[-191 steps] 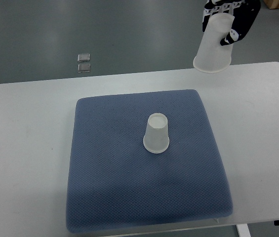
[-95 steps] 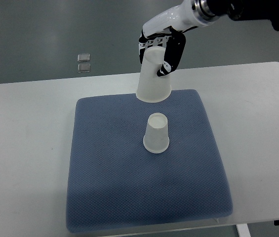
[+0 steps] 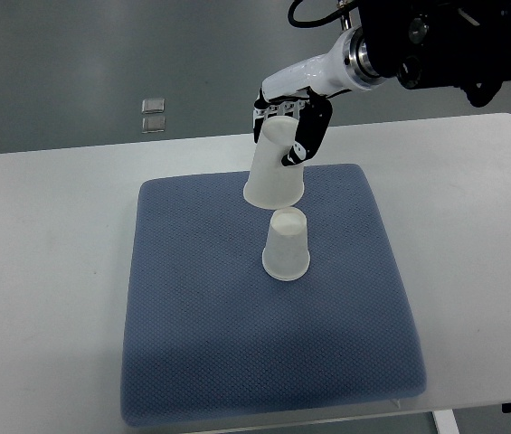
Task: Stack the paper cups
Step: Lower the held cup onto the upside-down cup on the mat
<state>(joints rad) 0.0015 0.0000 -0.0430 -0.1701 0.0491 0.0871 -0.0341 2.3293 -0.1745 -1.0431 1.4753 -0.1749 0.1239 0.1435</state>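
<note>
A translucent white paper cup (image 3: pixel 287 245) stands upside down near the middle of the blue mat (image 3: pixel 192 316). My right hand (image 3: pixel 289 127) comes in from the upper right and is shut on a second inverted cup (image 3: pixel 273 175). That held cup hangs tilted, its wide rim just above and slightly left of the standing cup's top, apart from it. My left hand does not show.
The blue mat lies on a white table (image 3: pixel 47 271). Two small clear squares (image 3: pixel 154 114) lie on the grey floor beyond the table's far edge. The right arm's dark body (image 3: pixel 454 41) fills the upper right corner.
My right hand has carried the cup from the far upper right leftwards and down. It now hangs lower and closer over the standing cup.
</note>
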